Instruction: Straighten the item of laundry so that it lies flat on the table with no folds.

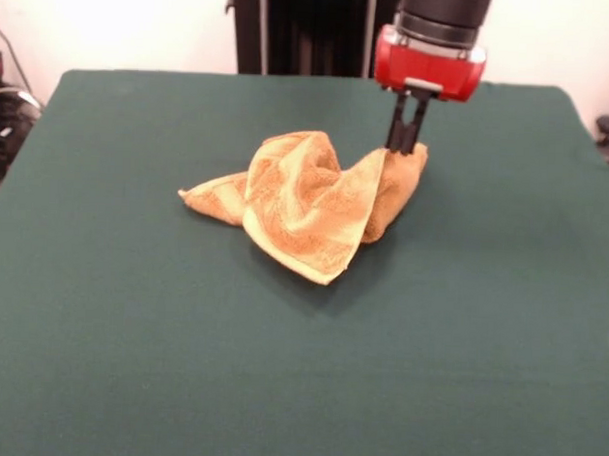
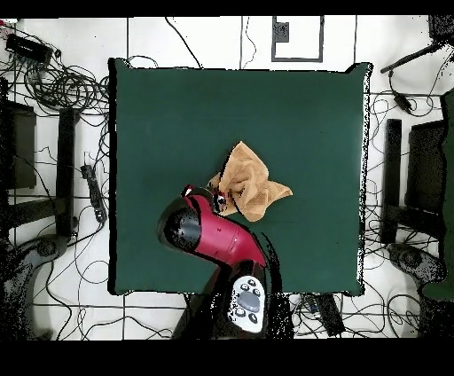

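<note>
The item of laundry [image 1: 311, 198] is an orange-tan terry towel, crumpled and folded over itself near the middle of the dark green table [image 1: 131, 332]. One corner points toward the front, another trails off to the left. My gripper [image 1: 406, 145] comes down from above at the towel's right far edge, and its black fingers [image 1: 398, 131] stand close together, pinching a raised fold of the cloth. In the overhead view the towel [image 2: 248, 182] lies just right of the red arm head [image 2: 208, 231], which hides the gripper tips.
Green cloth stretches wide on every side of the towel. Beyond the table edges [image 2: 113, 177] the floor holds tangled cables [image 2: 62, 89] and dark equipment stands [image 2: 417, 168] on both sides.
</note>
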Motion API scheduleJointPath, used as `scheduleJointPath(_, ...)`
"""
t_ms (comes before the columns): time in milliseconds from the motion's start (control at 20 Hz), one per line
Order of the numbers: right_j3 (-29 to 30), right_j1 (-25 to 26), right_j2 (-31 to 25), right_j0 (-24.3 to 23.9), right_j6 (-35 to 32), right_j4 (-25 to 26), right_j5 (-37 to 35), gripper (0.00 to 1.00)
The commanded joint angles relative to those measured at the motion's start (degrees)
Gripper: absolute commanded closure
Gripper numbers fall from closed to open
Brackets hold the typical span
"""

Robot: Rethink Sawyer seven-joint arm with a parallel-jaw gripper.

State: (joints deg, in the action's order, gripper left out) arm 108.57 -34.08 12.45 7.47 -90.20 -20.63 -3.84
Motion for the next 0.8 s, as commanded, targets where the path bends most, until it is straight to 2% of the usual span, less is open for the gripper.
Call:
scheduleJointPath(50, -5.88, 2.91, -3.49, 2.41, -13.23, -3.70, -4.40, 1.00)
scheduleJointPath(400, -8.62, 6.74, -5.87, 1.95, -14.65, -4.51, 2.61, 1.00)
scheduleJointPath(800, -9.03, 6.49, -2.43, 3.79, -15.72, -6.19, -1.87, 1.00)
